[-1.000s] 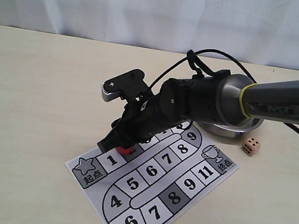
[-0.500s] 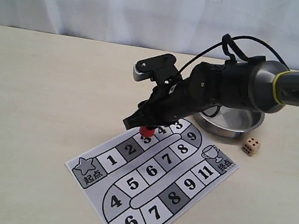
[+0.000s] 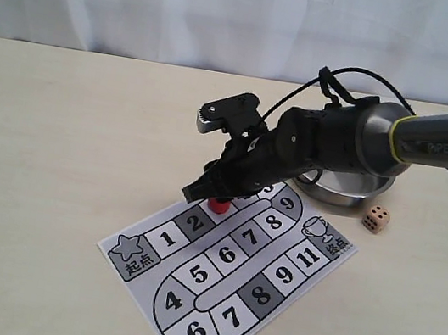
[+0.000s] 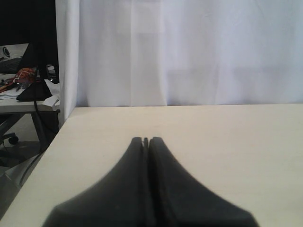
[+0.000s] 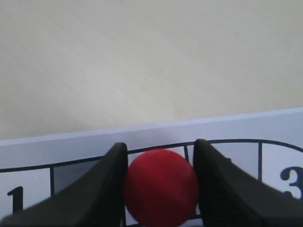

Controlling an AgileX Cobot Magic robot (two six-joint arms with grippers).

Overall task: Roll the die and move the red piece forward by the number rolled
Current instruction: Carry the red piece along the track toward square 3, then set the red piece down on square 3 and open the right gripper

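The right gripper (image 3: 218, 194) clamps the red piece (image 5: 161, 187) over the board's (image 3: 232, 317) early squares, while the left gripper (image 4: 146, 140) rests with its fingers pressed together.

Die (image 3: 375, 218): light tan cube, dark pips, flat on one face, right of centre in the exterior view. Red piece (image 3: 218, 205): solid red cylinder, upright, just left of centre, upper part hidden. In the right wrist view its round top sits at lower centre, pinched by the right gripper (image 5: 161, 147).
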